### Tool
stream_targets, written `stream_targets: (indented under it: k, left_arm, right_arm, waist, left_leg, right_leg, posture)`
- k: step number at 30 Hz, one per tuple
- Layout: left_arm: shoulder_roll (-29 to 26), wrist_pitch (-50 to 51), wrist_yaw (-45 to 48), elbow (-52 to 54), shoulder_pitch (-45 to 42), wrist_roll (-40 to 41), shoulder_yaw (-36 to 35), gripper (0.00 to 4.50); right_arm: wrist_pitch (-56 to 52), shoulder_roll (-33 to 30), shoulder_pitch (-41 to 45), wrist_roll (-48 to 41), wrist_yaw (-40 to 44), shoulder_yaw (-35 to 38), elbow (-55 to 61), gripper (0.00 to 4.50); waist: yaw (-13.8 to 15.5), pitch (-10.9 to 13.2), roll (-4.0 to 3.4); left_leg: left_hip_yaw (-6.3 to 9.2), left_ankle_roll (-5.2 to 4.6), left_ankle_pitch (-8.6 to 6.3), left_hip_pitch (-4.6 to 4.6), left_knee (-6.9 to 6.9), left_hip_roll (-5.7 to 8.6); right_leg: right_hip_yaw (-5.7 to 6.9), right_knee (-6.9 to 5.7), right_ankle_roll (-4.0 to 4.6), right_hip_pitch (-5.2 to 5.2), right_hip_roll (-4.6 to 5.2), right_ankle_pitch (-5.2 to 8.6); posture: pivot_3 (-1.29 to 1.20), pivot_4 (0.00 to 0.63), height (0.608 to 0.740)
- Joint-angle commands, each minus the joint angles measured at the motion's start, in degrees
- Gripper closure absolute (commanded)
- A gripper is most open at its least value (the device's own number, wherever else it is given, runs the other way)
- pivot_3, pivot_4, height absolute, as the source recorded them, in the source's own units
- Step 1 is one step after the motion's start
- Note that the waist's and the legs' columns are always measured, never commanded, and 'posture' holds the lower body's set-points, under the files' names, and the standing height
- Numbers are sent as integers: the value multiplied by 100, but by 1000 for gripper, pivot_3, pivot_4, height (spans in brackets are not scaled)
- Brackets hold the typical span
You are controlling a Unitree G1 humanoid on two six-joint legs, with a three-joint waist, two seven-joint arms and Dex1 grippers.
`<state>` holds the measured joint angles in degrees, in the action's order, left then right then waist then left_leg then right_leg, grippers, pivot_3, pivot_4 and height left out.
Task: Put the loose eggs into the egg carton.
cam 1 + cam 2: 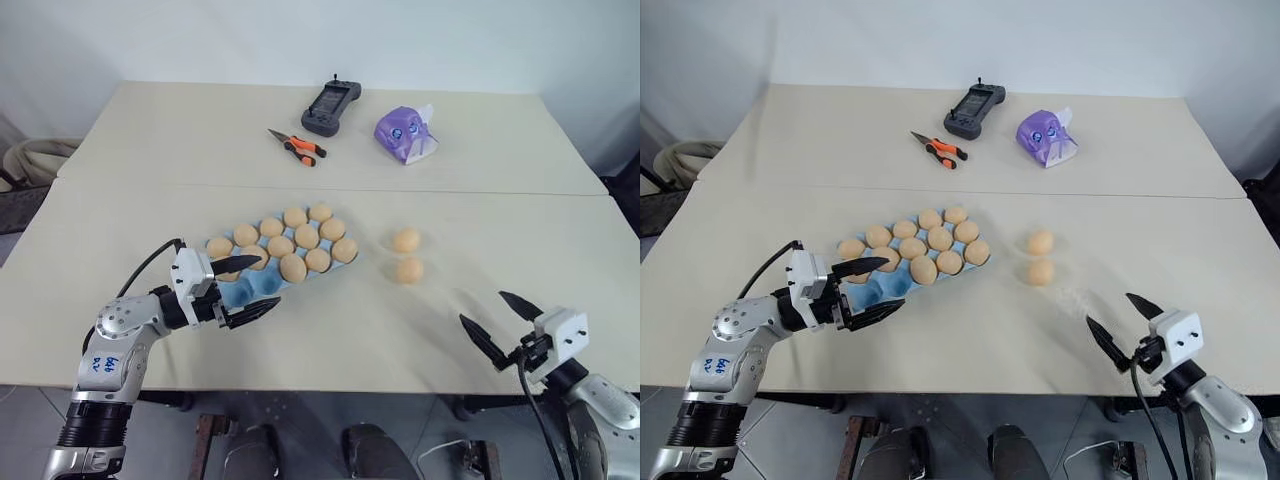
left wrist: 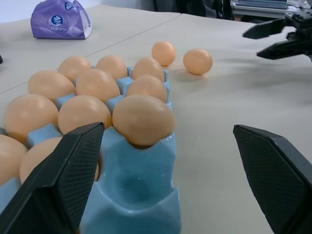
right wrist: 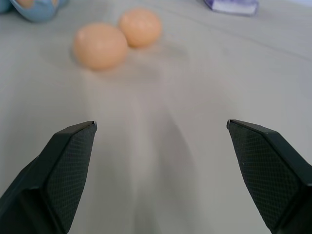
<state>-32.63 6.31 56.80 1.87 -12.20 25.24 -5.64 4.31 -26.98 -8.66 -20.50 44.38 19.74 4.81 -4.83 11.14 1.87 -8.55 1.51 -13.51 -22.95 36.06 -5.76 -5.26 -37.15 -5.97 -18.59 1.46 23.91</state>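
The light blue egg carton (image 1: 262, 285) lies left of the table's middle, most of its cups filled with tan-orange eggs. Two loose eggs (image 1: 406, 240) (image 1: 409, 270) rest side by side on the table just right of it; the right wrist view has them ahead as well (image 3: 100, 45) (image 3: 140, 27). My left gripper (image 1: 265, 285) is open and straddles the carton's near corner (image 2: 136, 195), one finger above the cups and the other beside the carton. My right gripper (image 1: 483, 306) hovers open and empty near the front right edge, short of the loose eggs.
At the back of the table lie orange-handled pliers (image 1: 297, 147), a black handheld controller (image 1: 331, 108) and a purple tissue pack (image 1: 406, 135). A seam between two tabletops (image 1: 330, 188) runs behind the carton. The table's front edge is close under both grippers.
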Motion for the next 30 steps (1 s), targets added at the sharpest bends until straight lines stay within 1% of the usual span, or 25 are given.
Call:
stream_targets:
  k: [1, 5, 7, 12, 16, 19, 23, 24, 25, 27, 30]
  left_arm:
    - [-42, -112, -33, 262, 54, 3, -93, 0]
    - [-52, -117, -152, 442, 241, -3, -175, 0]
    - [-60, -96, -217, 591, 393, 10, -219, 0]
    - [-54, -59, -409, 891, 707, 21, -321, 0]
    - [-32, -35, -555, 1092, 898, 29, -379, 0]
    - [-29, -35, -644, 1181, 998, 31, -427, 0]
    - [-42, -55, -716, 1226, 1073, 38, -462, 0]
    - [-42, -61, -730, 1232, 1093, 38, -468, 0]
    - [-36, -65, -760, 1241, 1120, 38, -485, 0]
    - [-19, -84, -840, 1258, 1188, 44, -554, 0]
    - [41, -146, -1122, 1173, 1432, 74, -947, 0]
  right_arm:
    - [-347, -123, 466, -204, -8, -193, 167, 16]
    - [-1066, -270, 1132, -166, 36, -598, -110, 16]
    - [-1226, -310, 1514, -113, 172, -838, -406, 16]
    - [-1302, -245, 2221, 140, 343, -1341, -1074, 16]
    - [-1261, -119, 2605, 374, 280, -1641, -1538, 16]
    - [-1094, -25, 2668, 369, 309, -1663, -1631, 611]
    - [-912, 49, 2605, 269, 481, -1653, -1479, 2031]
    - [-875, 55, 2585, 262, 519, -1665, -1425, 2239]
    - [-889, 58, 2566, 242, 553, -1682, -1348, 2369]
    - [-986, 35, 2529, 180, 680, -1753, -1112, 2453]
    - [-1439, 101, 2689, 53, 794, -2067, -435, 2453]
  waist:
    - [2, 0, 0]
    - [13, 0, -1]
    - [19, 0, 0]
    - [15, 3, -4]
    - [16, 3, -4]
    - [16, 3, -5]
    - [13, 3, -5]
    - [13, 3, -5]
    - [13, 3, -5]
    - [13, 3, -5]
    - [-31, 3, -5]
  left_leg:
    - [0, -1, 1, 0, 1, 0]
    - [-1, -4, 1, -2, 0, -1]
    - [1, -4, 0, -5, 0, -4]
    - [1, -4, 0, -11, -1, -5]
    - [0, -5, 0, -12, 4, -2]
    - [-1, -6, -1, -12, 4, -3]
    - [0, -5, -1, -12, 2, -4]
    - [0, -5, -1, -12, 2, -4]
    - [0, -5, -1, -13, 2, -4]
    - [0, -5, -1, -12, 3, -4]
    - [-1, -5, -1, -12, 2, -9]
  right_leg:
    - [-1, -2, 0, 0, 1, 0]
    - [-1, 1, -1, -1, 6, 0]
    - [0, 6, -1, -2, 6, 0]
    - [2, 11, -1, -6, 4, 0]
    - [2, 12, -1, -5, 5, 0]
    - [2, 12, -2, -5, 5, 0]
    - [3, 13, -2, -5, 3, 0]
    - [3, 13, -2, -5, 3, 0]
    - [3, 13, -2, -5, 3, 0]
    - [3, 13, -1, -5, 3, 0]
    - [1, 12, -1, -6, 5, 0]
  posture:
    - [0, 150, 740]
    - [0, 150, 740]
    - [0, 150, 740]
    - [0, 150, 740]
    - [0, 150, 740]
    - [0, 150, 740]
    - [0, 150, 740]
    - [0, 150, 740]
    - [0, 150, 740]
    - [0, 150, 740]
    - [0, 150, 740]
